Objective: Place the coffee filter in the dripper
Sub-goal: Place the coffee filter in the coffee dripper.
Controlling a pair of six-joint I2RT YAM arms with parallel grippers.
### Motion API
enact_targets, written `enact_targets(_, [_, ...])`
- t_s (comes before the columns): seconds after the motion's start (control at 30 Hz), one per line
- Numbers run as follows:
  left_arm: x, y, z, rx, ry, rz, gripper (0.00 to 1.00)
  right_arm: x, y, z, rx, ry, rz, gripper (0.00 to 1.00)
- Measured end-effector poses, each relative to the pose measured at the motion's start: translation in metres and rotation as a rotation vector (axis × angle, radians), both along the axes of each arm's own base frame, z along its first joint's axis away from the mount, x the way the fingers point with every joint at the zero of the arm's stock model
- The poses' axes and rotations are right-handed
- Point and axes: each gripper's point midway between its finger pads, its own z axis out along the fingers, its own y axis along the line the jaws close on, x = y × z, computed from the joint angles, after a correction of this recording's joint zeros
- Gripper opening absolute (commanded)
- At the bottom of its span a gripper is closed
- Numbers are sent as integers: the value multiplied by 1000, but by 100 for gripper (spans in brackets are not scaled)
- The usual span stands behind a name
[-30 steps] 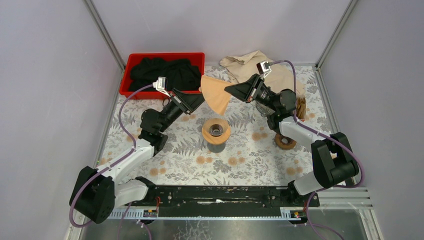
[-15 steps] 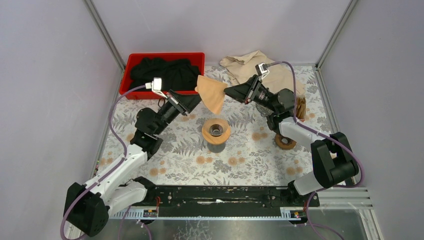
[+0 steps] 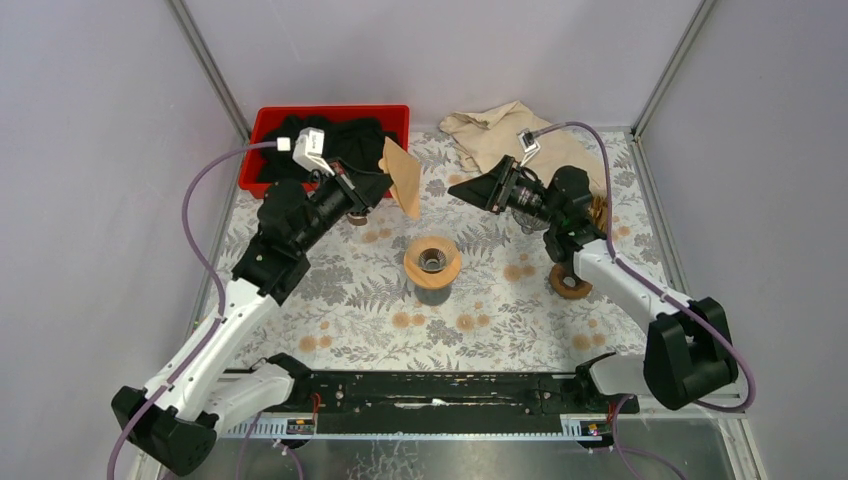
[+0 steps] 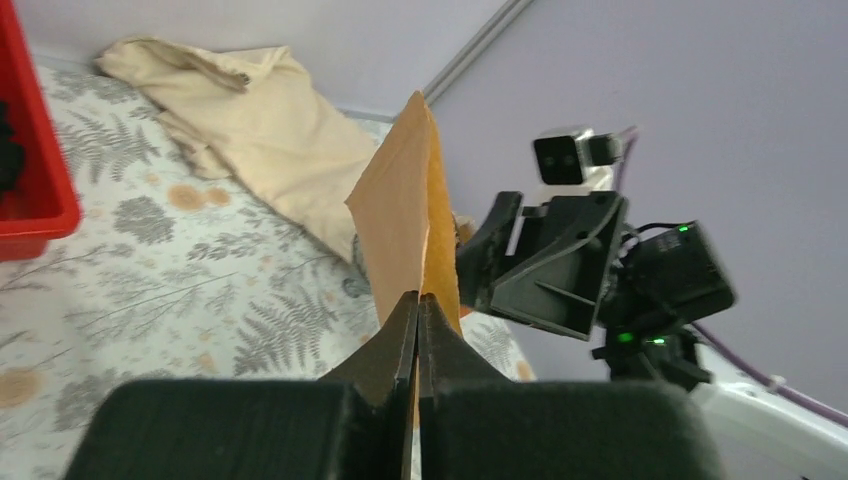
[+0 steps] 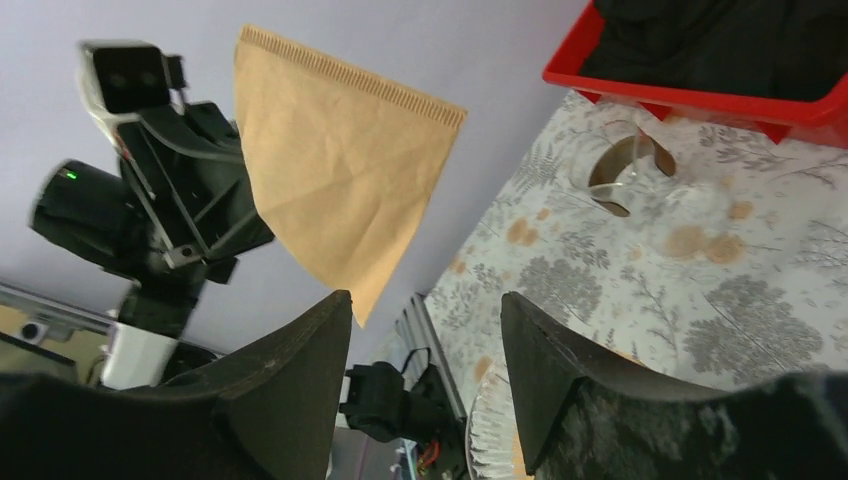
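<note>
Above table (image 3: 350, 300), left pincer (image 3: 384, 184), filter (image 3: 405, 172) aloft

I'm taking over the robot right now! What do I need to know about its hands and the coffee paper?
The left gripper is shut on the coffee filter, pinching one edge and holding it up in the air.
The right gripper is open, empty and apart from the filter.
The dripper stands mid-table with nothing in it, nearer the arm bases than the filter.
Done: the filter is lifted, held by the left gripper alone.
Left to do: carry it over the dripper, lower it in, let go. It looks folded fairly flat, so it may need opening.
</note>
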Motion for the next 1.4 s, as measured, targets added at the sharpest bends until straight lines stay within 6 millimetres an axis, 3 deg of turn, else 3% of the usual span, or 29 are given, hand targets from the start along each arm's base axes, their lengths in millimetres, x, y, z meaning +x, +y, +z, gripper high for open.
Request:
enact_targets(0.2, [13,9,-4,159,54,59,0,3,-2,0,-145,-60,-71,69])
enact_targets(0.37, [21,15,-13,292,121,122,0,-6,14,6,-269,-151,-95,70])
enact_targets(0.6, [20,2,-20,438,155,164,0,-18,35,17,-389,-266,-116,70])
enact_targets(0.73, [21,-4,-33,526,185,191,0,-20,44,24,-425,-315,-135,70])
enact_targets(0.97, [24,-6,-43,621,207,240,0,-22,61,22,-486,-350,-156,69])
enact_targets(1.2, [22,-15,-39,633,193,240,0,-8,64,2,-550,-319,-214,58])
enact_targets(1.4, [21,-17,-43,651,196,247,0,7,50,-10,-622,-288,-317,44])
